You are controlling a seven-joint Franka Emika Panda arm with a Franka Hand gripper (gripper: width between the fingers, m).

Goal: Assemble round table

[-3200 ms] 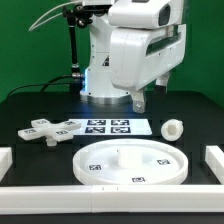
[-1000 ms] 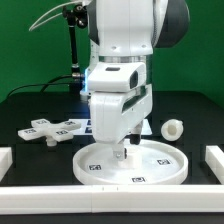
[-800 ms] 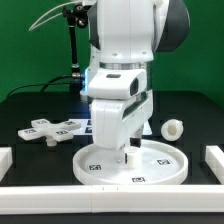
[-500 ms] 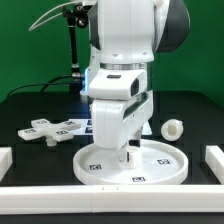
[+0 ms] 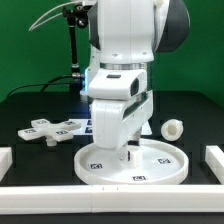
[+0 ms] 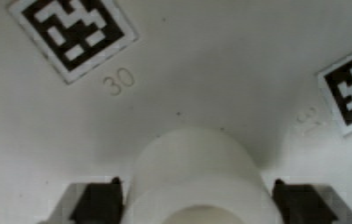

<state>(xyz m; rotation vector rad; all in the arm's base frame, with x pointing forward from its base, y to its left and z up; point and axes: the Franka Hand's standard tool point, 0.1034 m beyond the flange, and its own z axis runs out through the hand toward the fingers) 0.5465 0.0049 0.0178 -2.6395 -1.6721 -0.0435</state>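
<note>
The round table's large rimmed disc (image 5: 165, 165) lies flat near the table's front, with small tags on its face. My gripper (image 5: 124, 153) is down on its middle. In the wrist view the disc's face (image 6: 208, 80) with two tags fills the picture, and its raised white hub (image 6: 198, 170) sits between my black fingers (image 6: 98, 200), which are shut on it. The thick cylinder leg (image 5: 173, 128) lies at the exterior view's right, behind the disc. The cross-shaped foot (image 5: 50, 128) lies at the left.
White border rails stand at the exterior view's left (image 5: 5, 158), right (image 5: 215, 158) and along the front (image 5: 110, 198). The arm's white body (image 5: 120, 60) hides the table's middle behind the disc. A black stand (image 5: 74, 50) rises at the back.
A second ago the gripper came down onto the disc's middle and its fingers closed on the hub. Since then nothing has moved.
</note>
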